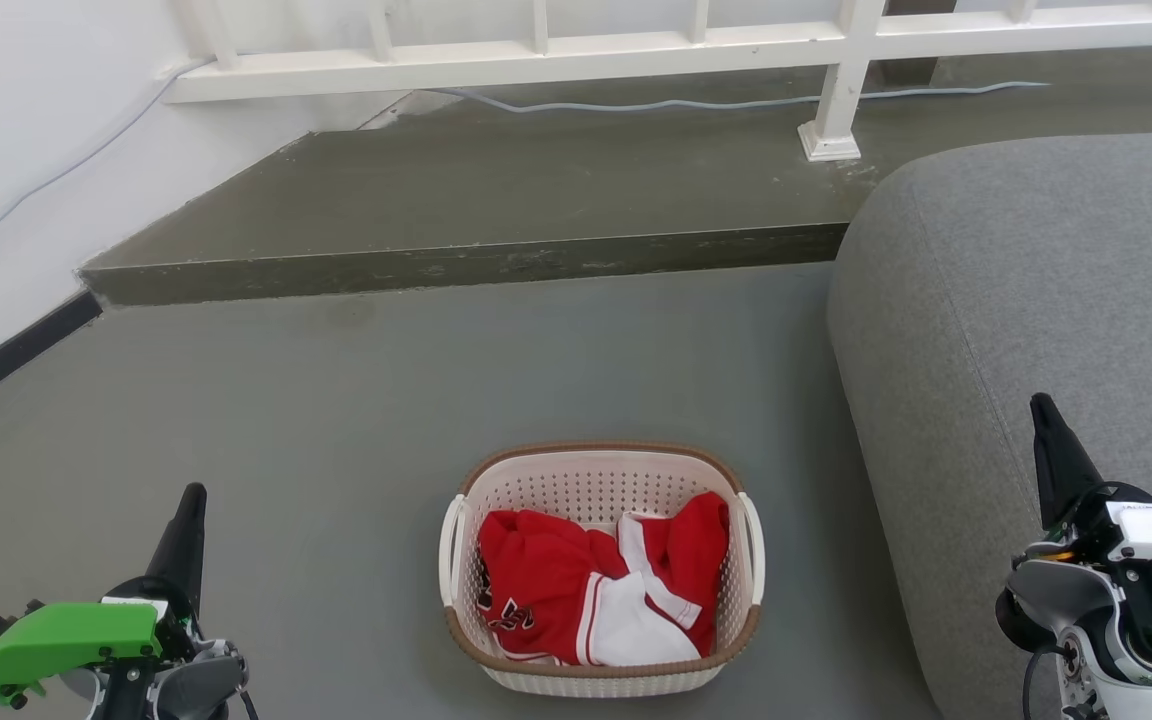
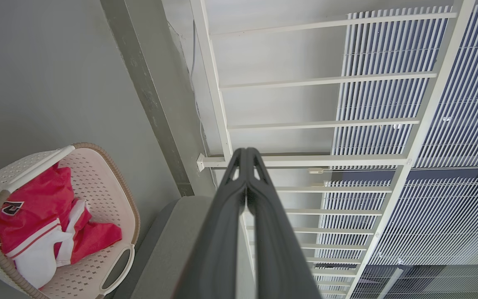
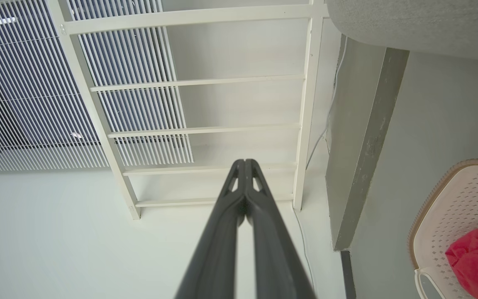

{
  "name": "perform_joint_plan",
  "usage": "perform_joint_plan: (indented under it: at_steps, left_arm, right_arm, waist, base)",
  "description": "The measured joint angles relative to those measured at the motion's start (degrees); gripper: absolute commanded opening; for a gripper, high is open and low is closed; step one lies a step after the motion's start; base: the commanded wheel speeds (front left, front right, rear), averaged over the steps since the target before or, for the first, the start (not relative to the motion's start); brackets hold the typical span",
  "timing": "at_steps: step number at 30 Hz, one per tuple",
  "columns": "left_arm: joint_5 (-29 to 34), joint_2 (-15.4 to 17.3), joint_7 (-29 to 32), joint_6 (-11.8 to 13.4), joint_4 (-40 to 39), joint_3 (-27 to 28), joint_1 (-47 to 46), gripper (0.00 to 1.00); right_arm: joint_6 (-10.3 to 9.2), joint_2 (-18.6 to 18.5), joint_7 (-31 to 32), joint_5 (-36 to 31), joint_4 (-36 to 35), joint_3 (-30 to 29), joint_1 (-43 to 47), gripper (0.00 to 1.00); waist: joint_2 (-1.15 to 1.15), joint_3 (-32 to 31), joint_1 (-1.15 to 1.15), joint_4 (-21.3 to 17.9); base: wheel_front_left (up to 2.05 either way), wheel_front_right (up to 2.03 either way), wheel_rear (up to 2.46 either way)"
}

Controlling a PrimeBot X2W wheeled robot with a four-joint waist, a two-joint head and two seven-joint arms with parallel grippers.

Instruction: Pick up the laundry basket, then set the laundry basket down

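Note:
The laundry basket [image 1: 576, 480] stands on the grey floor at the lower middle of the head view, cream-white and perforated, with brown rim bands and white side handles. Red and white clothes [image 1: 596, 590] lie inside it. My left gripper [image 1: 191, 500] is shut and empty, well to the basket's left and apart from it. My right gripper [image 1: 1041, 410] is shut and empty too, far to the basket's right, over the sofa. The left wrist view has the basket [image 2: 106, 182] at its lower left beside the gripper [image 2: 246, 151]. The right wrist view catches the basket [image 3: 450, 207] at its right edge, beside the gripper [image 3: 244, 162].
A grey sofa [image 1: 1036, 300] fills the right side, close to the basket. Behind the basket a raised concrete step [image 1: 456, 260] crosses the floor, with a white railing [image 1: 636, 45] and a cable above it. A white wall [image 1: 6, 150] with a dark skirting runs along the left.

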Motion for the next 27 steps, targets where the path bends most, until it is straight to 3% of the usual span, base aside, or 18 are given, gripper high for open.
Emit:
perform_joint_plan:
  at_steps: [14, 15, 27]
  left_arm:
    - [0.0, 0.0, 0.0, 0.0, 0.0, 0.0, 0.0, 0.0]
    - [0.0, 0.0, 0.0, 0.0, 0.0, 0.0, 0.0, 1.0]
    - [0.0, -1.6, -0.9, 0.1, 3.4, -0.4, 2.6, 1.0]
  right_arm:
    - [0.0, 0.0, 0.0, 0.0, 0.0, 0.0, 0.0, 0.0]
    - [0.0, 0.0, 0.0, 0.0, 0.0, 0.0, 0.0, 1.0]
    - [-0.1, 1.7, -0.4, 0.0, 3.0, 0.7, 3.1, 1.0]
  waist:
    - [0.0, 0.0, 0.0, 0.0]
    - [0.0, 0.0, 0.0, 0.0]
    - [0.0, 0.1, 0.0, 0.0]
  base:
    - [0.0, 0.0, 0.0]
    - [0.0, 0.0, 0.0]
    - [0.0, 0.0, 0.0]
